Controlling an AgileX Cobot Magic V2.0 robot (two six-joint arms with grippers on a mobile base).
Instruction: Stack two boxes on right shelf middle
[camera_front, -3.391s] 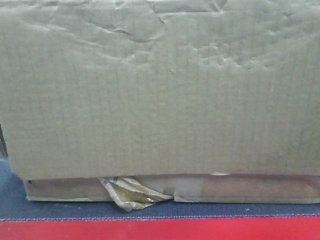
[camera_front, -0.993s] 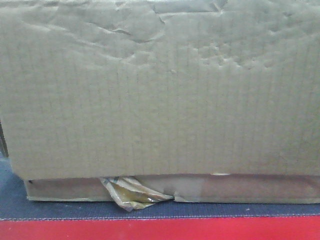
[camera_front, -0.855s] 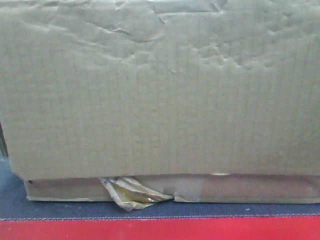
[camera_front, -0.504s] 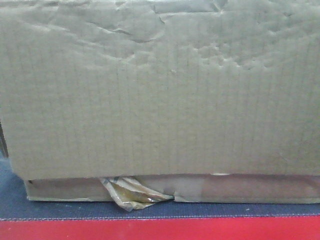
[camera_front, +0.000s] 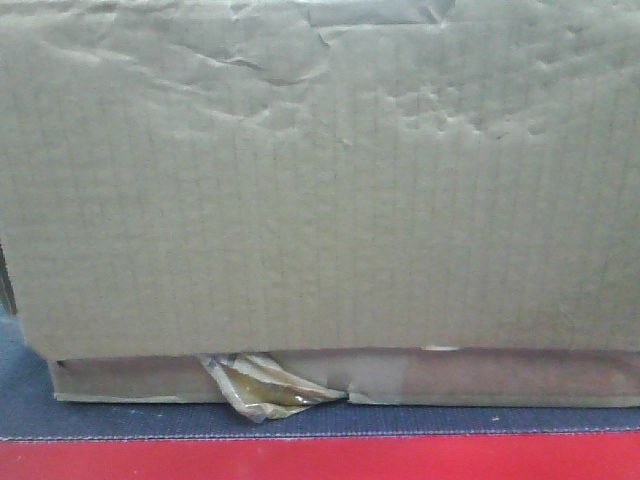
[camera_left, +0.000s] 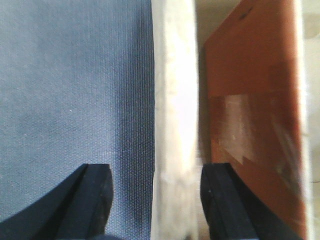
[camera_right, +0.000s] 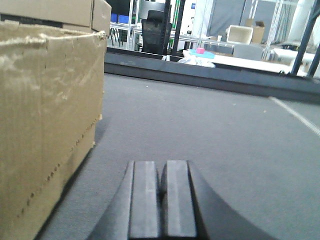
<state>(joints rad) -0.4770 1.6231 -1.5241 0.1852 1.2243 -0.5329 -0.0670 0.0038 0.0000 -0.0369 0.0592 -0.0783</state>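
On the grey platform (camera_front: 150, 420) the big box (camera_front: 320, 180) sat atop the flat box (camera_front: 500, 378), probably light, stiff cardboard best pinched by a wall; the left gripper (camera_left: 160, 200) straddled one box wall (camera_left: 172, 125), spread wide, while the right gripper (camera_right: 162, 200) was closed and empty.

Colour and pattern reference: boxes, platform, grippers.
Big box (camera_front: 320, 180): dull olive-brown with fine vertical corrugation lines and paler creases near the top. Flat box (camera_front: 480, 377): reddish brown with one greyer patch. Tape scrap (camera_front: 262, 388): glossy amber-brown. Platform (camera_front: 120, 418): dark blue-grey fine weave, red front edge. Box edge (camera_left: 172, 120) in the left wrist view: cream, with a rust-brown face beside it. Left gripper (camera_left: 156, 197) and right gripper (camera_right: 161, 200): black.
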